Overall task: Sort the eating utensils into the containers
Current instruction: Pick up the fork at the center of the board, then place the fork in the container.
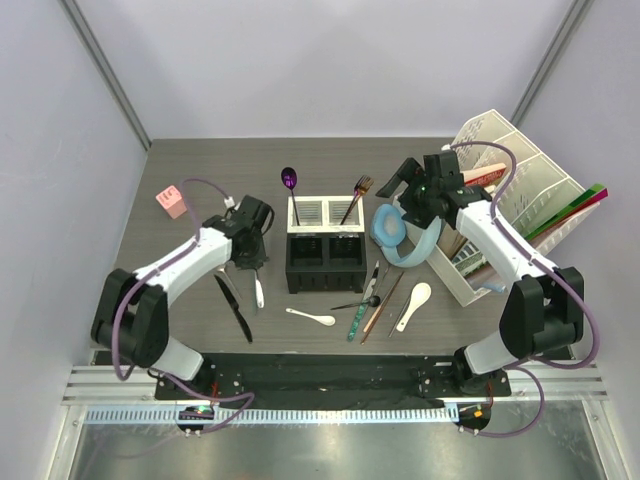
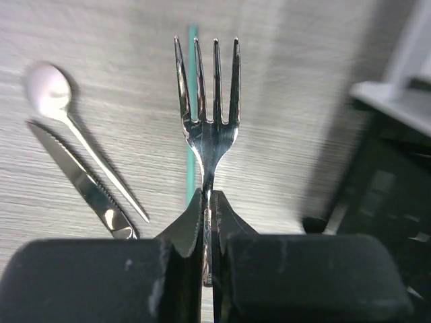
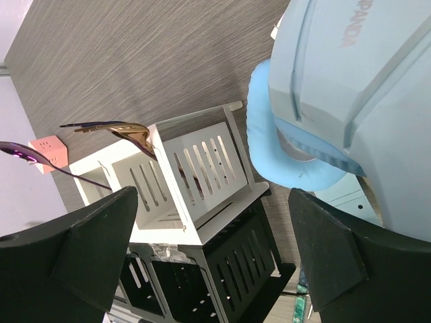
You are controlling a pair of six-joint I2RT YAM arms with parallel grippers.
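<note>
Shows left gripper [image 2: 209, 202] pinching a silver fork [image 2: 209, 128] at its neck, tines forward, over the desk [image 1: 200, 170], left of the black caddy [image 1: 325, 262]. Shows right gripper [image 3: 212, 235] spread wide near that caddy. Likely stiff, light, slippery; favours gripping the flat handle.

Forks, at least three: a copper fork [image 1: 360, 186], a purple fork and a silver fork [image 2: 209, 128]. White soup spoons, two: left soup spoon [image 1: 312, 317], right soup spoon [image 1: 413, 304]. One purple spoon [image 1: 289, 180], one black knife [image 1: 233, 306], one caddy [image 1: 325, 265], one white rack [image 1: 482, 135], one pink block [image 1: 170, 201], one pair of blue headphones [image 1: 388, 228].
</note>
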